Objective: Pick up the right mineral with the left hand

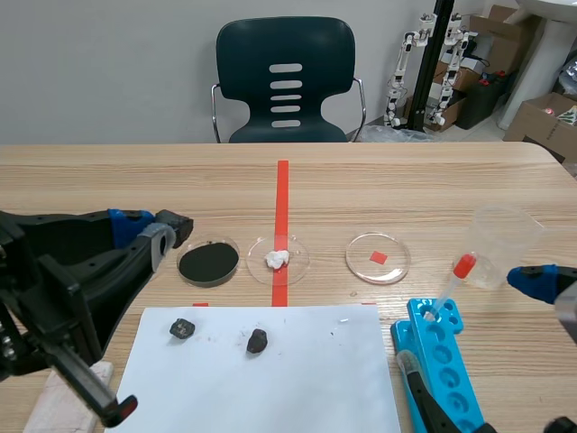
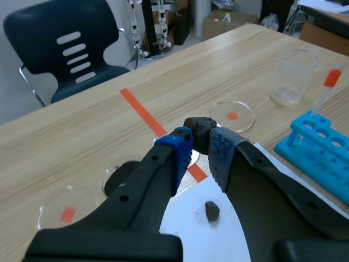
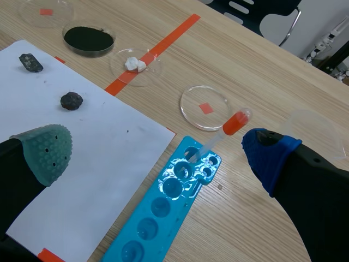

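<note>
While it hangs over the table's left side, left gripper (image 2: 199,141) is clenched on held mineral (image 2: 199,127), a dark lump pinched between the blue pads, up off the table near black powder dish (image 1: 208,262); two other dark lumps lie on white paper (image 1: 297,379): left loose mineral (image 1: 182,328) and right loose mineral (image 1: 257,340), apart; right gripper (image 3: 155,150) is spread wide, nothing in it, above blue rack (image 3: 169,213); red-capped dropper (image 3: 221,134) leans in the rack; white lump dish (image 1: 278,259) sits on the tape line; clear beaker (image 1: 500,244) stands beyond the rack.
</note>
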Controlling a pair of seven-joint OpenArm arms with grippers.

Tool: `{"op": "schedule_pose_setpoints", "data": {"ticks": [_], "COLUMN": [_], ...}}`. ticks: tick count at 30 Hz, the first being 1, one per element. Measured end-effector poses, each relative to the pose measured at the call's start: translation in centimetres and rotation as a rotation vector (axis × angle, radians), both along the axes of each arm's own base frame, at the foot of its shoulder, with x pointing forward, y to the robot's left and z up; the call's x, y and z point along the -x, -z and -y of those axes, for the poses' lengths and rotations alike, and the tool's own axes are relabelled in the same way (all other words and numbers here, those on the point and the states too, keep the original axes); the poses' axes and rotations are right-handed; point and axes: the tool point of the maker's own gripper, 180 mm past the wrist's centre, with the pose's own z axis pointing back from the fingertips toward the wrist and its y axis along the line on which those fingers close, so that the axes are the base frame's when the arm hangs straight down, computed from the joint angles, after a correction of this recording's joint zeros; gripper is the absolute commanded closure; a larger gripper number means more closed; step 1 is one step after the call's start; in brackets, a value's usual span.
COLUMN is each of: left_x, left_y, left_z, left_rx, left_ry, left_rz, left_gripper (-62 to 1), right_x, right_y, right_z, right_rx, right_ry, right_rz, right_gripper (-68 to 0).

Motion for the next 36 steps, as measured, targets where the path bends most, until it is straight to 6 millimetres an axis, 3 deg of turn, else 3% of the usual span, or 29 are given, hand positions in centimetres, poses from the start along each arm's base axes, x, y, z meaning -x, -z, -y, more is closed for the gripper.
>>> {"op": "schedule_pose_setpoints", "data": {"ticks": [8, 36], "left_x": [0.97, 0.81], "left_y": [0.97, 0.86], "left_z": [-0.75, -0.77], "left_rx": [0.034, 0.039], "left_ry": [-0.071, -0.077], "left_rz": [-0.058, -0.054], "left_gripper": [-10.0, -10.0], "right_x": [0.0, 0.0], "right_y": [0.0, 0.0], "right_z": [0.01, 0.01], "right_rx": [0.0, 0.0], "right_ry": [0.0, 0.001], "right_rz": [0.0, 0.0], "right_gripper": [-67.9, -67.9]}}
